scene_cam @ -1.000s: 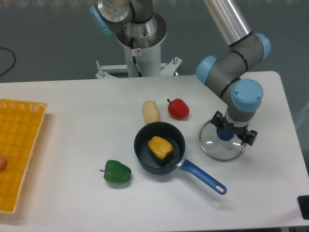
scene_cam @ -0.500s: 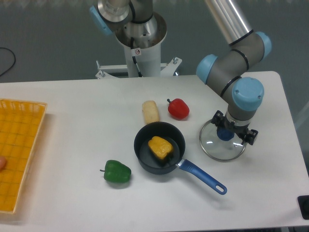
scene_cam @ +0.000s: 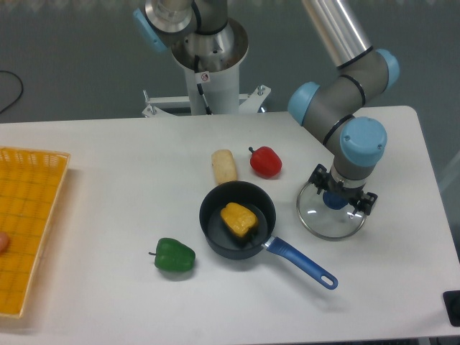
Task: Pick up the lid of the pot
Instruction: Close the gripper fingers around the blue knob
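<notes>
Since the pot lid (scene_cam: 325,223) looks like slick, fragile glass (unverified), grip its blue knob (scene_cam: 335,202); the claw (scene_cam: 343,190) stands wide.

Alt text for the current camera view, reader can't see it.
Open gripper over the glass lid, fingers either side of its blue knob. Left in view, a black pan holds a yellow pepper; red pepper, green pepper nearby.

Single high view, steeply downward
</notes>
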Robot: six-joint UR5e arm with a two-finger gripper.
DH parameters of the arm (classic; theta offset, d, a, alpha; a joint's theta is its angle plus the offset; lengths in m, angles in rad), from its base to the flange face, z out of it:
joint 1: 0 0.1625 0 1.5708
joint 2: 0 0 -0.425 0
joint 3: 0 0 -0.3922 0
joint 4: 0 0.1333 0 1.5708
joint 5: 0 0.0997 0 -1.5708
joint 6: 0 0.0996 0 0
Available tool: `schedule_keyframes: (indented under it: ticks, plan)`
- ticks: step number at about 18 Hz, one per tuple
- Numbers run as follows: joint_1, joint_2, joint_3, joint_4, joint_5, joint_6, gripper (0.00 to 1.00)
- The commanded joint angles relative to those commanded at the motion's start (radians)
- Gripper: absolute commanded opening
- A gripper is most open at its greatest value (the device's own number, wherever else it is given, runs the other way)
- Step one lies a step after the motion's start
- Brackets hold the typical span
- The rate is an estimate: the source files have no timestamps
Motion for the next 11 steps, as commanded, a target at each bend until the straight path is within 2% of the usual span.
schedule_keyframes:
  ticks: [3,4,5,11]
  plan:
    - [0.0,-0.002,-0.008,-0.002,0.002,0.003,1.0]
    - [0.0,-0.003,-0.008,-0.002,0.003,0.003,0.91]
    - [0.0,-0.003,-0.008,-0.002,0.006,0.002,0.75]
    - [0.0,-0.003,-0.003,-0.006,0.009,0.005,0.68]
